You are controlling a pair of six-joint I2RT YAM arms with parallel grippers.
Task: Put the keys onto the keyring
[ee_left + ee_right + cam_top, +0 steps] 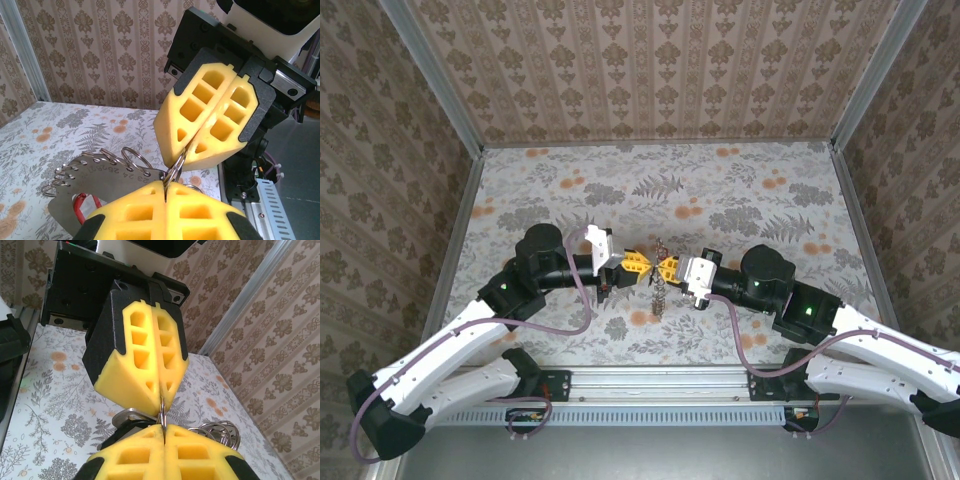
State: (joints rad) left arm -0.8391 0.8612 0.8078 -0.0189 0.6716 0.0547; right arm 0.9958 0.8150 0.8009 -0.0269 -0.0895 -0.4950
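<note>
The keyring [660,290] hangs over the middle of the surface [740,200], slightly nearer the near edge than the far one, caught between the two pincers. The left arm [470,330] comes in from the near left corner and the right arm [860,340] from the near right corner. Each has its elbow bent outwards and its forearm turned inwards, so the wrists face each other along a line about parallel to the near edge.

The left pincer [638,265] and the right pincer [670,267] meet almost tip to tip. Both have their yellow fingers pressed together, each pinching the same thin wire loop of the keyring where it crosses the narrow gap between them. The rest dangles below that gap, towards the near edge in the top view.

In the left wrist view a flat grey metal plate [100,187] with stamped figures hangs off to the left of the pinch, held up off the surface. Several wire rings [135,155] are looped along its upper edge. A bit of red plastic [82,207] shows under the plate — whether it is a key head or a tag I cannot tell. No single key can be made out for certain, and whether the lowest end of the bundle touches the surface cannot be told either.
</note>
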